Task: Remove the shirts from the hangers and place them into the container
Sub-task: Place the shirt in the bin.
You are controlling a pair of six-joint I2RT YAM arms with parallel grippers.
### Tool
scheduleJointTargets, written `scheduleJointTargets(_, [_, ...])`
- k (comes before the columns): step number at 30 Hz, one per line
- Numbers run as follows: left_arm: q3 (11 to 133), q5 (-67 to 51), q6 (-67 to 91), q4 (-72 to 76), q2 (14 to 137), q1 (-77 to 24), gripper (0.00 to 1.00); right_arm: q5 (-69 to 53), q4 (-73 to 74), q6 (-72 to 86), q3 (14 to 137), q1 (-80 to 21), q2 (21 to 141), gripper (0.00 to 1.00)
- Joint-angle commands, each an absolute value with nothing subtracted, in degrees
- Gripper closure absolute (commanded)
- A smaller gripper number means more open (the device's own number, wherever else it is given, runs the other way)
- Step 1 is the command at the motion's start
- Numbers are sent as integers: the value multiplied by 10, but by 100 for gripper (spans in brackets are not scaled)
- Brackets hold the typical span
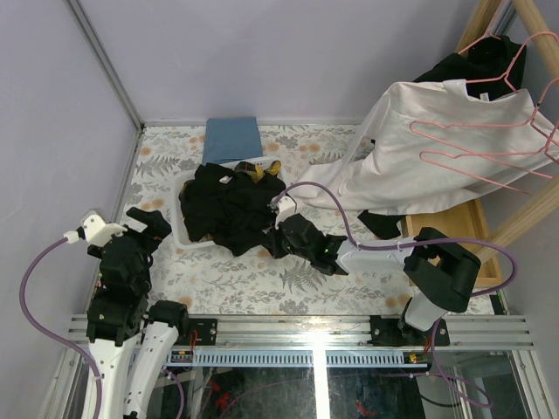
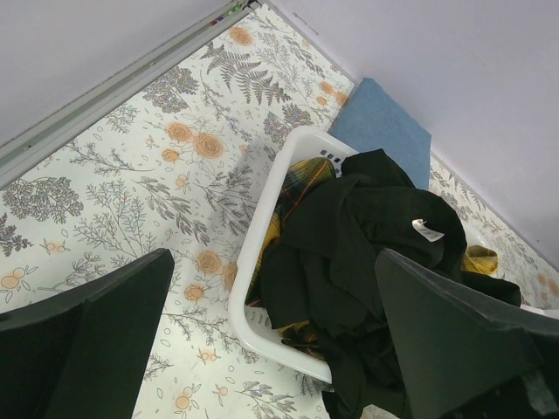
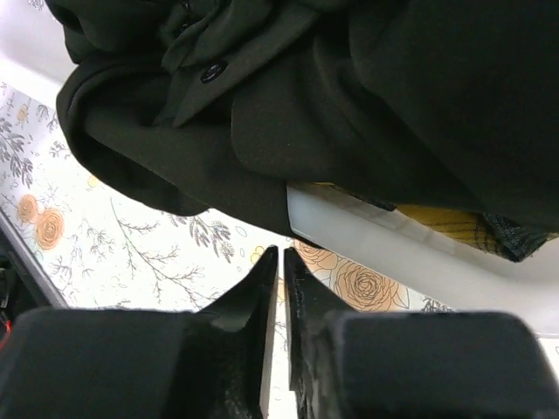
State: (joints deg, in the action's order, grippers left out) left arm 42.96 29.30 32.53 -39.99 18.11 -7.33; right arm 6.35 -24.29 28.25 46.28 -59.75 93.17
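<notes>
Beside the white container point(image 3: 393, 231), the right fingers point(image 3: 262, 288) stand almost together, only a thin slit between them, gripping nothing. Black shirts point(image 3: 349, 105) spill over the container's rim just above them, with a plaid shirt point(image 2: 301, 179) underneath. Left fingers point(image 2: 105, 332) gape wide over the floral table point(image 2: 131, 175). At far right, a white shirt point(image 1: 419, 157) hangs among pink hangers point(image 1: 486, 154).

We see only the rim of the container point(image 2: 260, 229). The black shirts point(image 2: 367, 236) bury the rest, and the plaid shirt point(image 2: 301, 179) shows only as slivers beneath them. The white shirt point(image 1: 419, 148) runs off the top view's right edge and hides most of a black garment point(image 1: 454, 65) behind it.
</notes>
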Motion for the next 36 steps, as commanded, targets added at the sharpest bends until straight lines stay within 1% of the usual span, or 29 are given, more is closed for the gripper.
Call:
scheduleJointTargets(1, [433, 289, 316, -389, 184, -70, 0, 56, -247, 279, 490, -604, 920, 95])
scheduleJointTargets(2, [433, 289, 316, -389, 184, -70, 0, 58, -240, 278, 493, -606, 918, 95])
scheduleJointTargets(3, [433, 289, 316, -389, 184, -70, 0, 67, -228, 279, 496, -607, 915, 89])
scheduleJointTargets(5, [433, 289, 316, -389, 185, -71, 0, 93, -201, 282, 498, -608, 912, 63])
scheduleJointTargets(8, [433, 289, 316, -389, 183, -70, 0, 136, -196, 288, 479, -608, 909, 42])
scheduleJointTargets(12, [432, 289, 316, -388, 183, -70, 0, 167, -190, 291, 475, -608, 919, 23])
scheduleJointTargets(16, [432, 288, 316, -388, 182, -70, 0, 188, -206, 277, 486, -608, 948, 13])
scheduleJointTargets(19, [433, 288, 316, -388, 182, -70, 0, 167, -252, 255, 496, -608, 978, 12])
scheduleJointTargets(21, [433, 288, 316, -388, 182, -71, 0, 153, -278, 251, 502, -608, 991, 13])
scheduleJointTargets(23, [433, 288, 316, -388, 182, -70, 0, 147, -297, 247, 507, -608, 997, 15])
scheduleJointTargets(28, [433, 289, 316, -388, 183, -71, 0, 124, -361, 227, 496, -608, 999, 26])
scheduleJointTargets(33, [433, 290, 316, -388, 181, -70, 0, 138, -421, 215, 469, -608, 989, 27])
scheduleJointTargets(34, [432, 289, 316, -388, 182, -71, 0, 139, -429, 213, 467, -608, 988, 29])
scheduleJointTargets(36, [432, 289, 316, -388, 182, -71, 0, 132, -431, 212, 466, -608, 986, 38])
